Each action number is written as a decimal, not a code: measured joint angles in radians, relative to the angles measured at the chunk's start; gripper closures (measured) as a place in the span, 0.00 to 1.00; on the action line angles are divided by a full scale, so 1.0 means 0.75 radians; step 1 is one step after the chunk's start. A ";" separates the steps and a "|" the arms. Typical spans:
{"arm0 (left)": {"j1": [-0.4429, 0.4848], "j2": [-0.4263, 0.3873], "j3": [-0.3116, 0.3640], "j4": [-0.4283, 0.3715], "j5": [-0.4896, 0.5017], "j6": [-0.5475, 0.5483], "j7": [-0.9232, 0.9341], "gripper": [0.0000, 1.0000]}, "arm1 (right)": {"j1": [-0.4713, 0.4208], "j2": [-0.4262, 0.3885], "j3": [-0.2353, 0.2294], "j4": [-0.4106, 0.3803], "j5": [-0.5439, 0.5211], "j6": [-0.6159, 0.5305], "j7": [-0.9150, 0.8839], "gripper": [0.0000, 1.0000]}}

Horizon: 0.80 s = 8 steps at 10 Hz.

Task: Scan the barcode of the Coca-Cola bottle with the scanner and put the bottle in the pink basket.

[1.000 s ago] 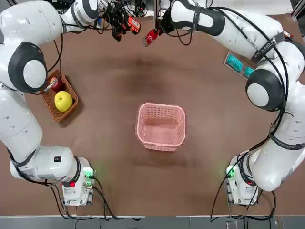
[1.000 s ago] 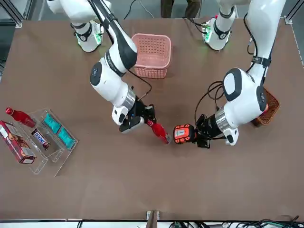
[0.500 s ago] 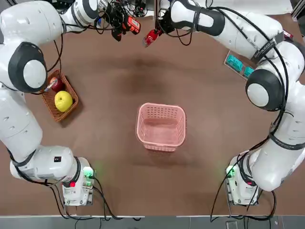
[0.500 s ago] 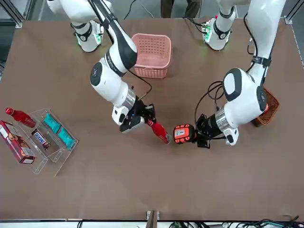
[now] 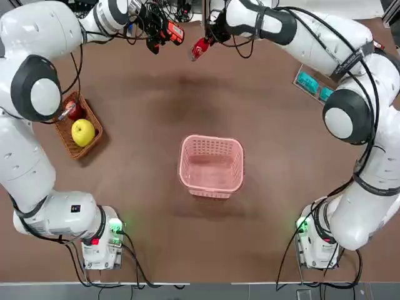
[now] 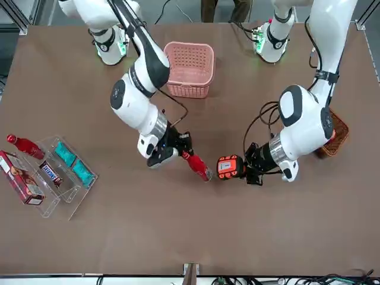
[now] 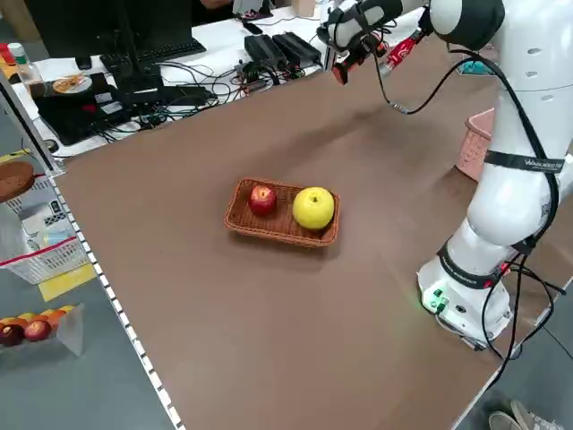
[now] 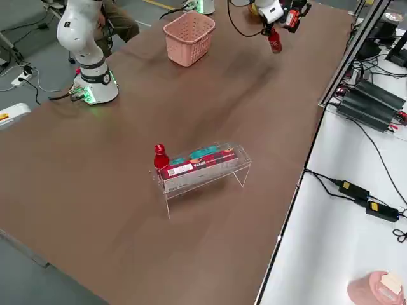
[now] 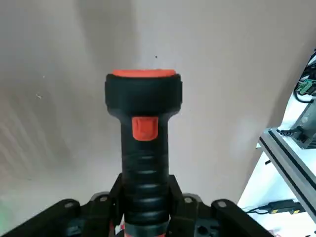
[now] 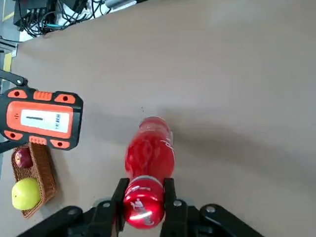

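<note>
Slightly shifted, your right tool, clamped on the bottle, faces the scanner clamped in your left tool; scanning underway, bottle still well apart from the basket.

The scanner handle's lower end is cut off.

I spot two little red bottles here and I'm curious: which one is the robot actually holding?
The Coca-Cola bottle gripped by the right gripper, held beside the scanner. Its twin stands untouched on the clear snack rack.
</note>
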 joint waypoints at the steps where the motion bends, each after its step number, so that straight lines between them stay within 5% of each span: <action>1: 0.000 -0.001 0.000 0.000 0.000 0.000 0.000 0.63 | -0.016 -0.024 -0.004 0.016 0.000 -0.108 -0.007 0.67; 5: 0.013 -0.005 -0.001 -0.001 0.000 -0.001 -0.008 0.63 | -0.039 -0.242 -0.013 0.020 -0.134 -0.653 -0.012 0.67; 8: 0.105 -0.007 -0.017 -0.021 0.209 -0.013 -0.139 0.63 | 0.020 -0.376 0.004 0.015 -0.294 -1.079 0.097 0.67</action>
